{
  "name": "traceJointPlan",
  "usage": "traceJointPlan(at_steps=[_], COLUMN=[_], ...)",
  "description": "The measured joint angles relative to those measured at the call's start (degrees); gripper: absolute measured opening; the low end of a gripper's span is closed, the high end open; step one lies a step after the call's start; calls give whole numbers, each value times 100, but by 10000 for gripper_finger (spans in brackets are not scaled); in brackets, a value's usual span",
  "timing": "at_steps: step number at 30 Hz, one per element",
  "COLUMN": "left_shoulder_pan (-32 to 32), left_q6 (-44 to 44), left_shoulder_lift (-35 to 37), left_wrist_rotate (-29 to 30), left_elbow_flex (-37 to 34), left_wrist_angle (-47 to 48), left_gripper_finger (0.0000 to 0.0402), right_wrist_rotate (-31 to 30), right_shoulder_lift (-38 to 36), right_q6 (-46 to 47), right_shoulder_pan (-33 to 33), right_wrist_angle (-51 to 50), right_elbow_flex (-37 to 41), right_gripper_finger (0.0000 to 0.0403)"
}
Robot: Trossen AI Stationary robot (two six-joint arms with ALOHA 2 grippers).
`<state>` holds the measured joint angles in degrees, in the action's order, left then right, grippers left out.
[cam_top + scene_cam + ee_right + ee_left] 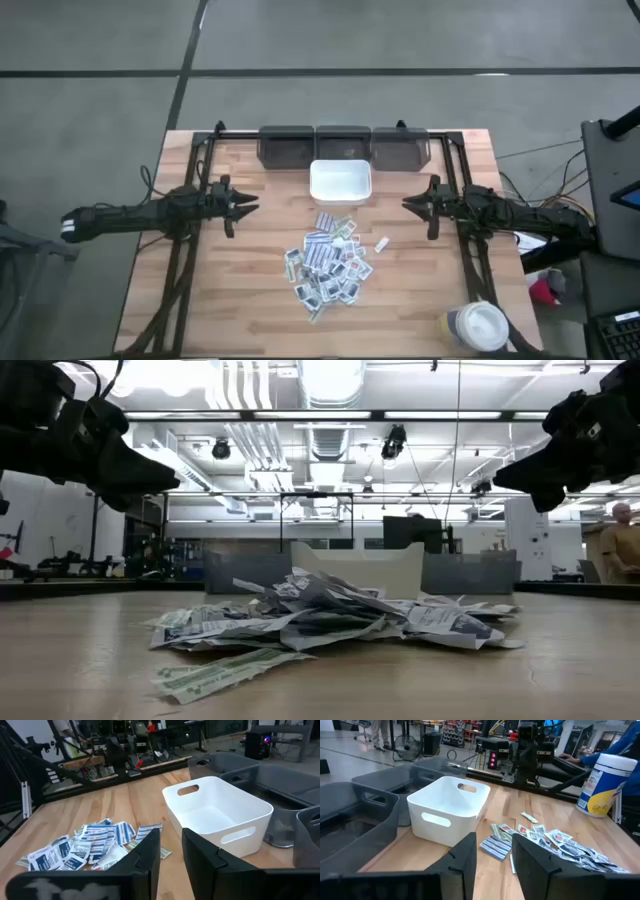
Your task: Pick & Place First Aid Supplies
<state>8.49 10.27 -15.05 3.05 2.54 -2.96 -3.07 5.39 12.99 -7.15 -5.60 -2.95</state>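
The first aid supplies (328, 262) lie in a loose heap of small flat packets on the wooden table, near its middle. One narrow strip (381, 243) lies apart on the heap's right. My left gripper (250, 205) hovers left of the heap and my right gripper (408, 203) right of it. Both are open, hold nothing and point toward the table's middle. In the low view both hang well above the heap (320, 615). The left wrist view shows the heap (555, 842) beyond the open fingers. The right wrist view shows the heap (85, 845) too.
A white square tray (340, 181) stands just beyond the heap, toward the far edge. Behind it is a row of three grey bins (343, 146). A round white-lidded jar (478, 326) stands at the near right corner. Bare wood lies on both sides of the heap.
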Motion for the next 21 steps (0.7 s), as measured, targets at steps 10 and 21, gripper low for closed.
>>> traceJointPlan(at_steps=[10,21], left_shoulder_pan=[0,0], left_q6=[2,2], left_shoulder_lift=[2,1], left_wrist_rotate=[0,0], left_elbow_flex=[0,-1], left_wrist_angle=[0,1], left_gripper_finger=[120,120], right_wrist_rotate=[0,0], right_shoulder_lift=[2,1], right_q6=[0,0], right_shoulder_pan=[-1,0], right_wrist_angle=[2,2], right_elbow_flex=[1,1], right_gripper_finger=[67,85])
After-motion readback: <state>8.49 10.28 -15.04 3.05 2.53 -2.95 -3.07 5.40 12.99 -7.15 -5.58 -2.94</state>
